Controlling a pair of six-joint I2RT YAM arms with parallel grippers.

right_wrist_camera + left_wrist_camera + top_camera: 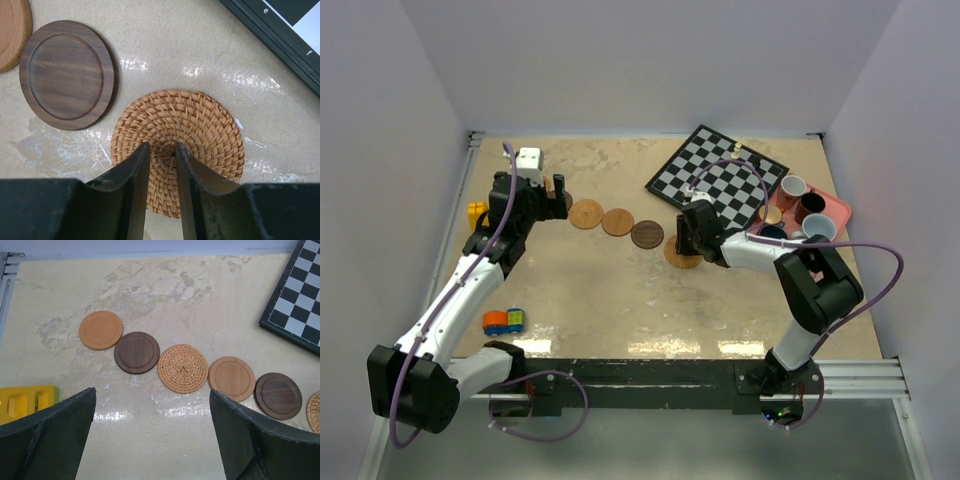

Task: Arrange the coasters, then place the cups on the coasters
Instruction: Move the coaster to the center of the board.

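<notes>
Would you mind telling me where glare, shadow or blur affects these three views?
Top external view: even light, white reflections on the table near the arm bases. Left wrist view: sharp, a glare streak below the middle woven coaster. Right wrist view: glints around the end woven coaster, weave crisp, right gripper dark and featureless.

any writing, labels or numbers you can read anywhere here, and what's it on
"f", at a guess: a tiny white mark on the chessboard border, seen in the right wrist view.
A second white mark further along the same border: too small to read.
Coasters, cups, toys: no text visible.
</notes>
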